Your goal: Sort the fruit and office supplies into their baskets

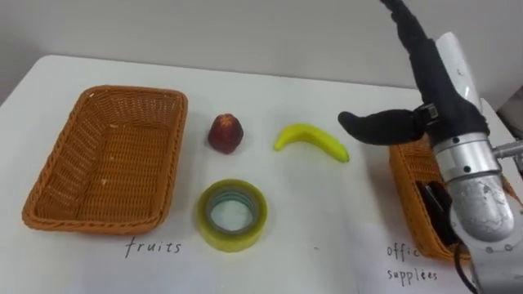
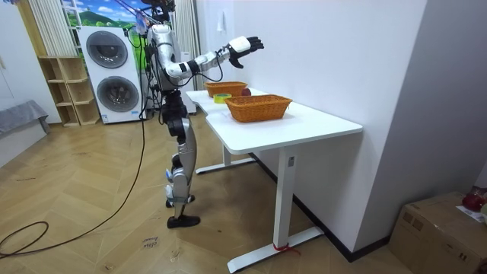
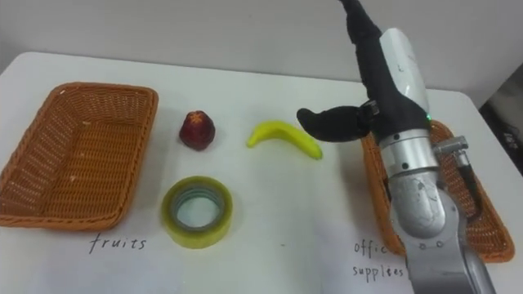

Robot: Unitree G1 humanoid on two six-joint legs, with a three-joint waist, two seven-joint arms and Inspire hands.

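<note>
The two rectangular orange wicker baskets sit at opposite ends of the white bench (image 1: 327,229), the left one (image 1: 106,163) by the robot's left and the right one (image 3: 490,216) by its right, partly covered by the robot's forearm. In the room view the robot stands at the bench's long side with its right arm raised over the bench top. The black right robot hand (image 1: 433,90) hangs in the air above the right basket's far-left corner, released, with fingers stretched out and thumb pointing towards the fruit, holding nothing. A dark object (image 1: 431,200) lies inside the right basket, too hidden to identify. Between the baskets, the yellow-green roll of tape (image 1: 233,241) lies flat nearest the robot. Beyond it the yellow curved banana (image 1: 315,140) lies just left of the thumb, and the dark red round fruit (image 1: 225,133) stands beside the left basket's far right corner, apart from it.
</note>
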